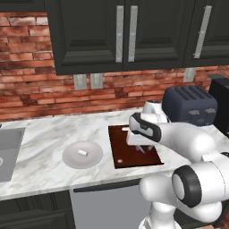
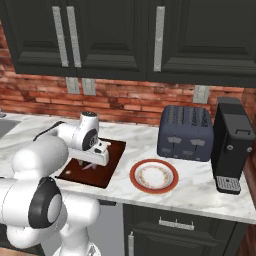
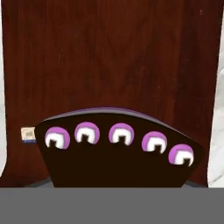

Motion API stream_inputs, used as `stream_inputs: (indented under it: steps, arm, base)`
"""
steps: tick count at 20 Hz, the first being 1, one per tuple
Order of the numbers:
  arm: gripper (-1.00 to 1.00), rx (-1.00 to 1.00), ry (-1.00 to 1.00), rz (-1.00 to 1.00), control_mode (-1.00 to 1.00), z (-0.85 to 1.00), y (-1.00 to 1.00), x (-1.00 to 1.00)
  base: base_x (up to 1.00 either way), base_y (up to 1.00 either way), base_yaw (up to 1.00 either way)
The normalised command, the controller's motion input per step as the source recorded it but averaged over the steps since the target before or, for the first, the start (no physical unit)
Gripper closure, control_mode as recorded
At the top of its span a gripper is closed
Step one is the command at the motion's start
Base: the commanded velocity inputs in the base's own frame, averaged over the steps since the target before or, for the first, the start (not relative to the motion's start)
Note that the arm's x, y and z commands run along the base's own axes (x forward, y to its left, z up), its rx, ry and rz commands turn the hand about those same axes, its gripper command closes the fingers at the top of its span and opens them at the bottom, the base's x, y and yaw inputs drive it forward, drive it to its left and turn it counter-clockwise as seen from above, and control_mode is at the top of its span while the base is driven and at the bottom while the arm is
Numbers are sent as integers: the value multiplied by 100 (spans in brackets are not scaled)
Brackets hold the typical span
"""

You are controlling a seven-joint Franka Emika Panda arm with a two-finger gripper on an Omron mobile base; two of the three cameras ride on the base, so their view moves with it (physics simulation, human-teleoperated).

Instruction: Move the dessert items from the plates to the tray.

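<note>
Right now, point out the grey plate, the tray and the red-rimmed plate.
grey plate [image 1: 71, 160], left base view, bare front part.
tray [image 1: 129, 157], left base view, bare front surface.
red-rimmed plate [image 2: 154, 189], right base view, front rim.

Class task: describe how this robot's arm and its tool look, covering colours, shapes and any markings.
The arm is glossy white, built of rounded, bulbous segments with black bands and round black caps at the joints. The tool is a small boxy white block. A thin black cable loops off the wrist. No markings are legible.
</note>
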Motion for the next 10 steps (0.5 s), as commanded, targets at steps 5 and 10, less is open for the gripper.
stream_inputs:
  steps: [5, 10]
  arm:
    - [100, 0, 0, 6, -100, -31, 6, 1]
    - [100, 0, 0, 4, -100, -25, 12, 1]
  base:
    - [0, 0, 0]
    - [0, 0, 0]
